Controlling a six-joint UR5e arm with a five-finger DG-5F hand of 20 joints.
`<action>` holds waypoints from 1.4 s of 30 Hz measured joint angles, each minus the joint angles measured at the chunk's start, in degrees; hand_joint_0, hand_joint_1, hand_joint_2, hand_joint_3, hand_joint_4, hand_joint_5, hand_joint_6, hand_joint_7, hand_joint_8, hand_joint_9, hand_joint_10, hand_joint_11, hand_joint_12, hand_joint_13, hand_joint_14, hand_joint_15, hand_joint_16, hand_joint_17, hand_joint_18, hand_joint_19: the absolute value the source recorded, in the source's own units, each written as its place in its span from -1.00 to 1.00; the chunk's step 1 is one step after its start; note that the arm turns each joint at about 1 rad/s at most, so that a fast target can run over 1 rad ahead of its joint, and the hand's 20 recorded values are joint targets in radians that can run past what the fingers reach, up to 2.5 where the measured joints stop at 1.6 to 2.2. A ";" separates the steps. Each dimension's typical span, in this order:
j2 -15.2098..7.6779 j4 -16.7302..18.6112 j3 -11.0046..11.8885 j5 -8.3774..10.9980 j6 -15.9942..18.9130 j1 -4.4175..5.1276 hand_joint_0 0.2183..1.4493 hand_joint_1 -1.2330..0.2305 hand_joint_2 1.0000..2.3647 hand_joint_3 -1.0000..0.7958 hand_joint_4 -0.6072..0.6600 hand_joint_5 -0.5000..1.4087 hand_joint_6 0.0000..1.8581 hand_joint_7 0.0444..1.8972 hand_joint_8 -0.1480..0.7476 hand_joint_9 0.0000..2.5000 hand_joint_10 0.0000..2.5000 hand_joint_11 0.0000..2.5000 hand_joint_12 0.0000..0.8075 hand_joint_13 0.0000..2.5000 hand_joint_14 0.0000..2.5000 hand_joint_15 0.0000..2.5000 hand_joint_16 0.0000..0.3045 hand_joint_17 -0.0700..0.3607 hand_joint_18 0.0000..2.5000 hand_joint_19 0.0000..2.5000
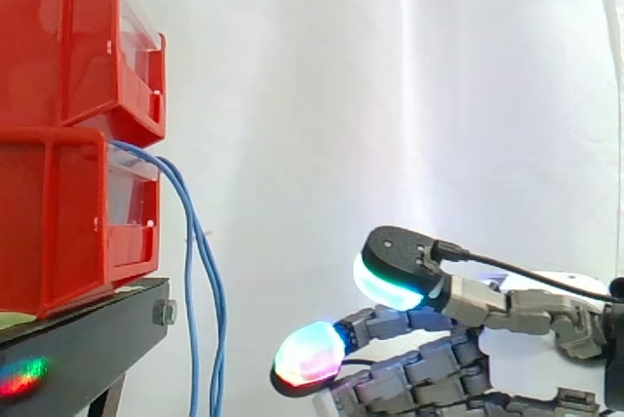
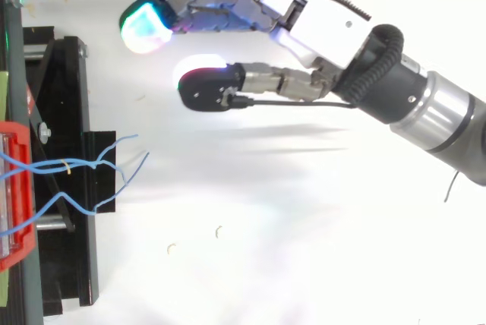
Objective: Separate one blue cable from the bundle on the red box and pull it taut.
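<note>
Cables (image 1: 192, 300), blue, hang from lower red box (image 1: 58, 212) over stand (image 1: 88, 324) edge; robot hand (image 2: 326, 25) released, outstretched, well apart (nothing held). Risk: strands crossing close together, grasp may catch several.

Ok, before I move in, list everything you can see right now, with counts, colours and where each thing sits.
red bins: two, red, stacked at the left of the side view, on the stand
black stand: one, black, under the bins
blue cables: several thin strands, exact count unclear, blue, coming out of the lower bin's front and hanging down past the stand's edge
white curtain: one, white, behind everything
robot hand: one, grey and white, open, right of the cables and clear of them, holding nothing
fingertips: glowing cyan-green and pink, pointing towards the cables
arm: one, black and silver, entering from the right edge of the top view
</note>
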 measured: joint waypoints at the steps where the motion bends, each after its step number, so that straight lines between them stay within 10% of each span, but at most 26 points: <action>1: -0.42 -0.37 0.96 -0.07 -0.08 0.14 -0.59 -0.04 -1.00 -0.40 0.37 -0.66 -0.46 -0.24 0.06 -0.54 -1.00 -0.89 -0.11 -0.79 -1.00 -1.00 -0.66 -0.14 -0.77 -0.95; 18: -1.24 -1.08 4.67 0.26 -3.00 2.37 -0.58 -0.06 -1.00 -0.39 0.39 -0.65 -0.46 -0.21 0.06 -0.52 -1.00 -0.88 -0.10 -0.76 -1.00 -0.99 -0.67 -0.15 -0.74 -0.94; 42: -4.40 0.22 8.83 -0.77 -1.47 2.67 -0.56 -0.10 -0.99 -0.39 0.45 -0.62 -0.46 -0.12 0.07 -0.47 -1.00 -0.85 -0.10 -0.70 -1.00 -0.98 -0.68 -0.16 -0.66 -0.91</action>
